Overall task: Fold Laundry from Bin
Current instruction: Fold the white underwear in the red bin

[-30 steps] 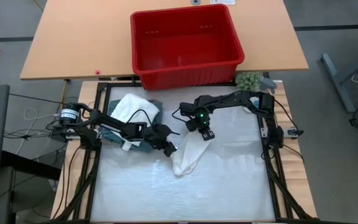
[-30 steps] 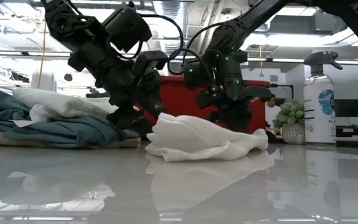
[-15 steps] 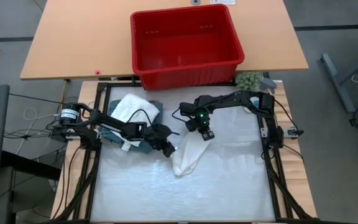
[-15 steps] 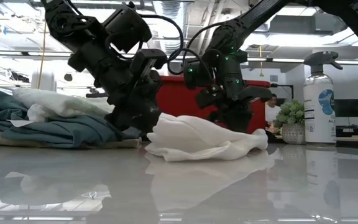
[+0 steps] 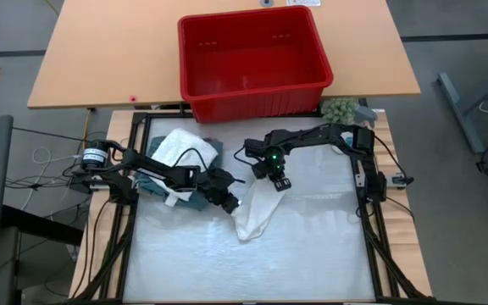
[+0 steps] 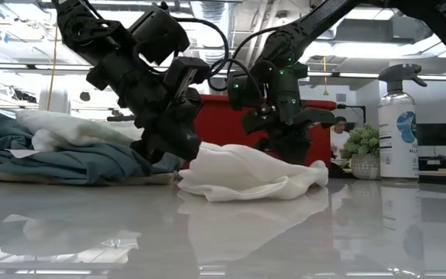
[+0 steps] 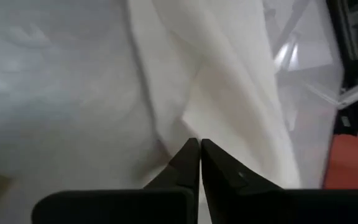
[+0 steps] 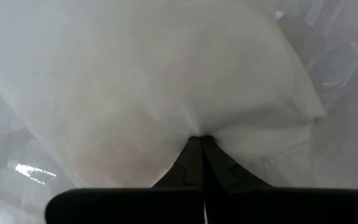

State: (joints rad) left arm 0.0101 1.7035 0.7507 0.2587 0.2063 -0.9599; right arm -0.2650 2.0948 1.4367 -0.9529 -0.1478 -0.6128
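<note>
Glossy white covers the working desk, and behind it a tan wooden table carries the bin, which looks empty from above. On the white surface the white garment lies crumpled near the middle, with the other laundry heaped to its left: a white piece over a dark teal one. The left end effector sits at the garment's left edge, the right end effector at its upper end. A second ago the left one stood just short of the cloth; now it touches it.

From desk height, the white garment forms a low mound, its left edge drawn slightly up and toward the left end effector compared with before. The right end effector is unchanged, the bin red behind both, the teal and white pile at the left. A spray bottle stands at the right.

Left wrist: the fingers, earlier parted, now meet on a fold of white cloth.

Right wrist: the fingers stay pinched together on the white cloth.
</note>
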